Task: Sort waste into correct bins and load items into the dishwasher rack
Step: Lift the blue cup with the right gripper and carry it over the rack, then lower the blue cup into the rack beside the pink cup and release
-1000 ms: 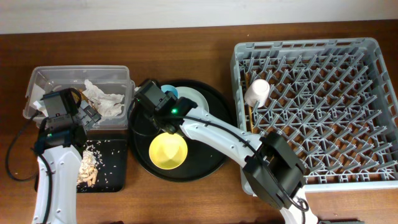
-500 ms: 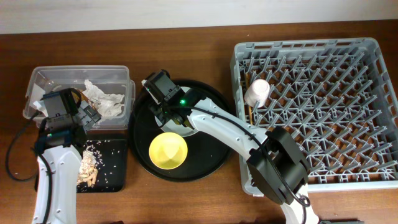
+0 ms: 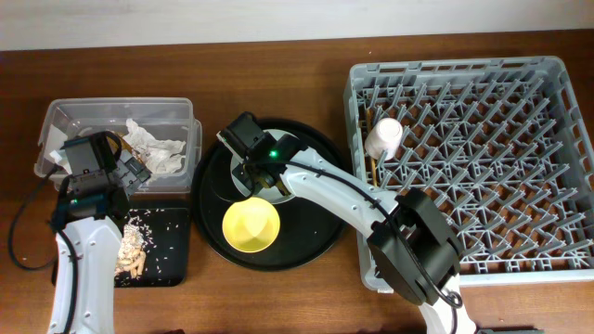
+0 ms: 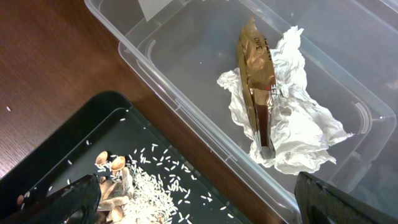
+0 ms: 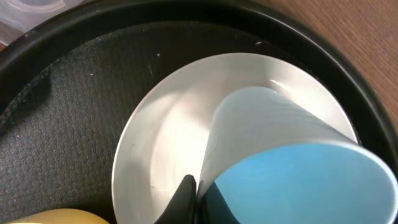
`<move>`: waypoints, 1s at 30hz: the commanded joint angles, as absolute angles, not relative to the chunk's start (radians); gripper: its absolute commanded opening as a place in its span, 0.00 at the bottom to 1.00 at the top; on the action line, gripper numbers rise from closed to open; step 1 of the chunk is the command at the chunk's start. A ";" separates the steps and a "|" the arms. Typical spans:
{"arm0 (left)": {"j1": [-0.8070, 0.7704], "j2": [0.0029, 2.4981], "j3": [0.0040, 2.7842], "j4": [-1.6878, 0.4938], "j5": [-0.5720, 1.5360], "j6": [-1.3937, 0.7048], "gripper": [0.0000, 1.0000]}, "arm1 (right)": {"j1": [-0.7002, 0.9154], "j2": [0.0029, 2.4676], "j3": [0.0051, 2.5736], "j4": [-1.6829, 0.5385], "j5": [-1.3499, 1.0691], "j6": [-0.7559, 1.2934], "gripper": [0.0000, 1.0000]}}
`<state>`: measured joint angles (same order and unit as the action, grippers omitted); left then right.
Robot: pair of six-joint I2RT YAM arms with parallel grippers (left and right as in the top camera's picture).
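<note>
Right arm (image 3: 320, 190) shifts across the pale round plate (image 5: 155, 155), jaws pinching the small light-blue cup (image 5: 292, 162), loading likely next; left arm (image 3: 85, 246) jaws gape.

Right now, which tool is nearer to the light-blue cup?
Right. The right tool pinches the light-blue cup by its wall, above the plate; the left tool hovers far off, by the clear tub.
</note>
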<state>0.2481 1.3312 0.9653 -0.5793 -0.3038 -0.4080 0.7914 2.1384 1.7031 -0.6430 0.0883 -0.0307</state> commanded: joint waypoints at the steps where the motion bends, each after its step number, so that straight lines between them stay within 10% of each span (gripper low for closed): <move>1: 0.252 1.323 0.978 -0.578 -0.311 -0.399 0.99 | 0.790 2.078 1.722 -0.675 0.048 -0.006 0.04; 14: 0.252 1.323 0.978 -0.578 -0.311 -0.399 0.99 | 0.108 1.463 1.729 -1.527 -0.788 -0.432 0.04; 23: 0.252 1.323 0.978 -0.578 -0.311 -0.399 0.99 | -0.139 1.466 1.362 -1.520 -1.199 -0.827 0.04; 30: 0.252 1.323 0.978 -0.578 -0.311 -0.399 0.99 | -0.138 1.600 1.113 -1.073 -1.382 -0.795 0.04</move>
<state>0.2481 1.3312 0.9653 -0.5789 -0.3038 -0.4084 -0.1364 1.5223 1.1229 -1.1233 -1.3087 -0.8074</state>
